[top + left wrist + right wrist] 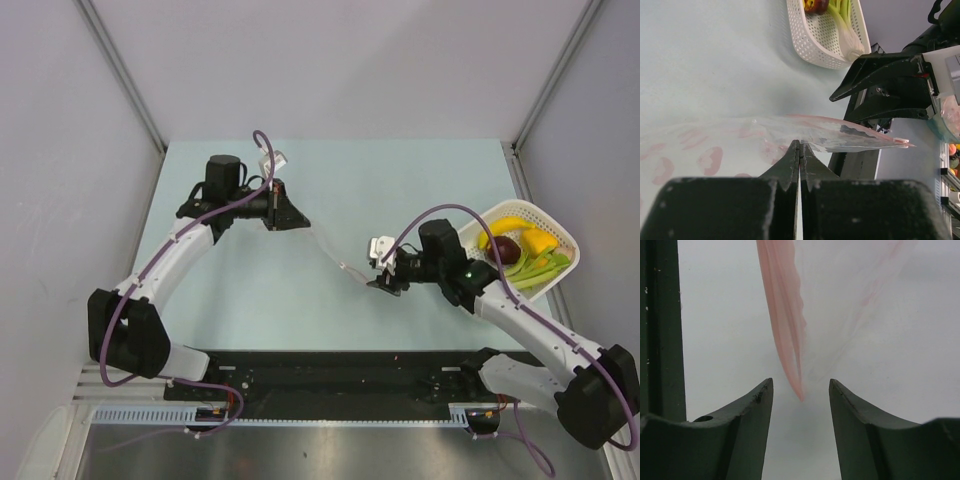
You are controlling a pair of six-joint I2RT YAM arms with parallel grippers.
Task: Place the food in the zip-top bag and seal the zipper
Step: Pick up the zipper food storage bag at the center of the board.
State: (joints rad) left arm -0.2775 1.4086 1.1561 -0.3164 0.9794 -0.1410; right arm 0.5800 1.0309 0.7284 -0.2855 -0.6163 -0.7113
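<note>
The clear zip-top bag (335,255) hangs stretched between my two grippers over the table; its pink printed rounded shapes show in the left wrist view (710,160). My left gripper (290,218) is shut on the bag's far end (799,144). My right gripper (384,281) is open, and the tip of the pink zipper (785,320) hangs between its fingertips (801,383) without touching them. The food lies in the white basket (566,238): banana (508,226), dark red fruit (506,250), orange fruit (541,241) and leek (540,268).
The basket stands at the table's right edge, just behind the right arm; it also shows in the left wrist view (810,45) with the leek (842,20) and the dark fruit (815,5). Grey walls enclose the pale green table (250,300).
</note>
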